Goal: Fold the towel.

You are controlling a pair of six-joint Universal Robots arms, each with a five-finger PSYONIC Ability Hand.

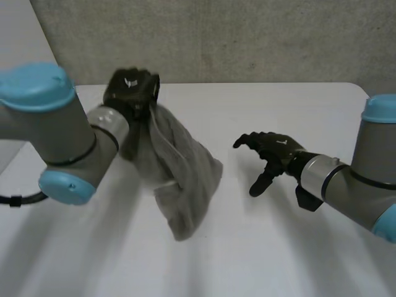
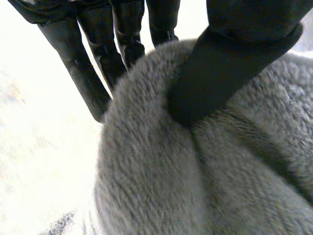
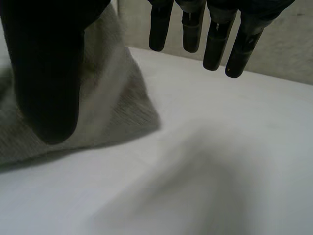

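A white table (image 1: 278, 105) meets a speckled grey wall (image 1: 247, 37). The left hand (image 1: 131, 90) pinches the bunched grey towel (image 1: 179, 173) at its top, and the cloth hangs to the tabletop. The right hand (image 1: 272, 151) hovers near it, apart from it, with fingers loosely spread and holding nothing.

So on our rig both arms are the same build. The left arm (image 1: 68, 133) and right arm (image 1: 356, 189) are chunky grey tubes, and we've got rounded light-blue caps (image 1: 34, 86) on the joints, with thin black seams between segments. Each wrist ends in a shiny silver ring (image 1: 317, 176). Our left hand (image 1: 131, 90) and right hand (image 1: 272, 151) are all black, each with a small white mark on the back. Up close our right hand's fingers (image 3: 215, 44) look like slim black rods with blunt tips. The thumb (image 3: 46, 73) is way fatter and rounded, and our left hand's fingers (image 2: 88, 83) look a bit glossy.
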